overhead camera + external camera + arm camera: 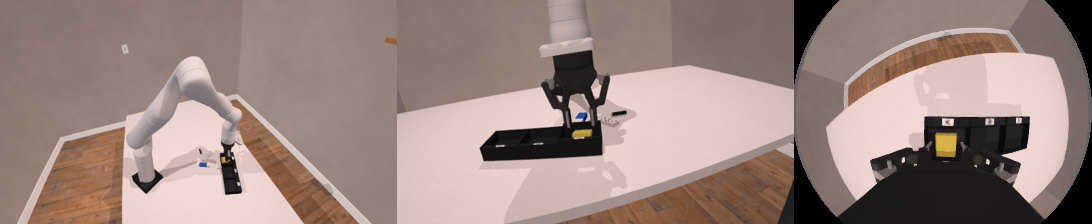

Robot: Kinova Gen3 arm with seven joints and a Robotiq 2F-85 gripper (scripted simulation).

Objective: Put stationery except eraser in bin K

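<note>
A black row of three bins (232, 182) (540, 150) (994, 137) stands on the white table (687, 113). One of their labels reads K. A yellow block (224, 159) (582, 133) (946, 144) lies inside the end bin nearest the arm. My gripper (226, 154) (578, 123) (946, 147) hangs straight over that bin. Its fingers stand apart on either side just above the block and do not hold it. A blue and white piece (204, 164) (581, 116) lies on the table behind the bins.
A white domino-like tile (207, 155) (609, 121) and a small black bar (200, 150) (619, 113) lie on the table beside the bins. The arm's base (146, 179) stands near the table's left edge. The other two bins look empty.
</note>
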